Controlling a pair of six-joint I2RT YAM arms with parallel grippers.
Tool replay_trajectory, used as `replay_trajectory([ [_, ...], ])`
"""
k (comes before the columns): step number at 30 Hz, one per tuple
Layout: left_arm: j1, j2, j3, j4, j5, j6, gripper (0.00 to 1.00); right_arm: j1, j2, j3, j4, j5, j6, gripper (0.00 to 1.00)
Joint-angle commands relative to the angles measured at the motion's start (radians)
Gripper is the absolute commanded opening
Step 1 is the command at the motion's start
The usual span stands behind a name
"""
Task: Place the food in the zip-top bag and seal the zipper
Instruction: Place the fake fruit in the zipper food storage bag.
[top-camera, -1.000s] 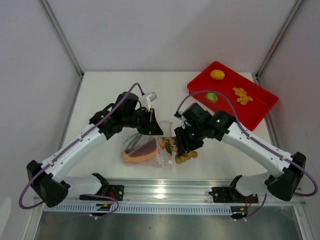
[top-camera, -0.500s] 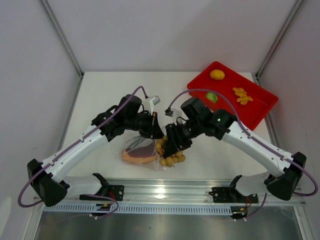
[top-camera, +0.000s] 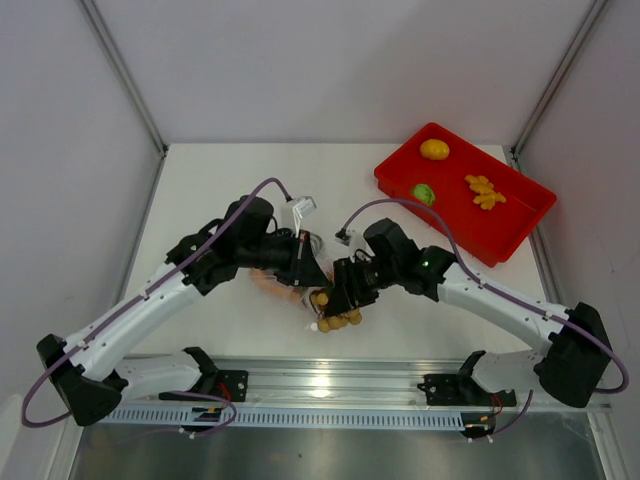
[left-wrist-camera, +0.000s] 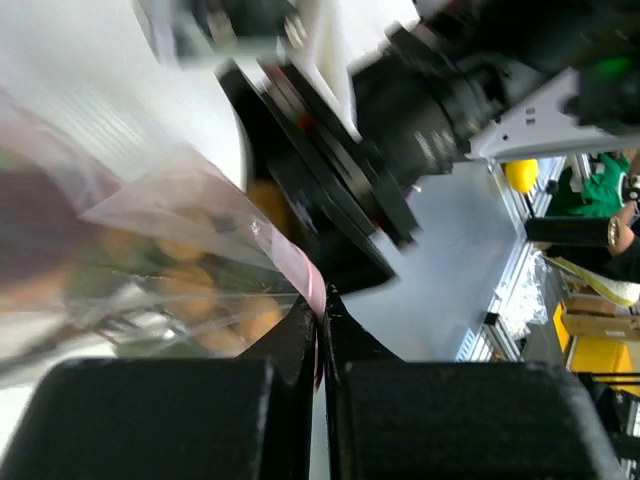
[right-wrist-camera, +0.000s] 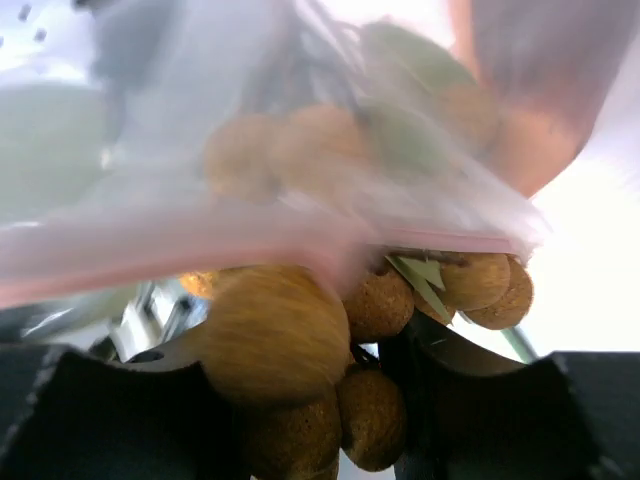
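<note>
Both drawn closer since earlier: left gripper (left-wrist-camera: 320, 325) pinching zip-top bag (left-wrist-camera: 170, 225), right gripper (right-wrist-camera: 372, 350) clamping longan bunch (right-wrist-camera: 275, 335).

We see the top view bright, evenly lit from above, sharp; soft shadows on the table (top-camera: 220, 170), glare on the rail (top-camera: 320, 382). Both wrist views blurry: bag (right-wrist-camera: 250, 200) out of focus up close, background blown out in the right one.

White left arm (top-camera: 150, 300) and right arm (top-camera: 500, 300), black joints, purple cables (top-camera: 400, 201).
</note>
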Motion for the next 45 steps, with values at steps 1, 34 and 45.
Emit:
replay_trajectory([
  [1,-0.029,-0.054,0.027,0.034,0.101,-0.060,0.01,-0.031,-0.093,-0.089,0.293,0.151,0.042,0.00],
  [34,-0.083,0.001,0.055,0.065,-0.012,-0.130,0.01,0.157,-0.031,-0.279,0.935,0.276,0.451,0.00],
  [45,-0.087,0.009,0.057,0.057,-0.014,-0.106,0.01,0.082,-0.191,-0.354,1.046,0.266,0.524,0.00],
])
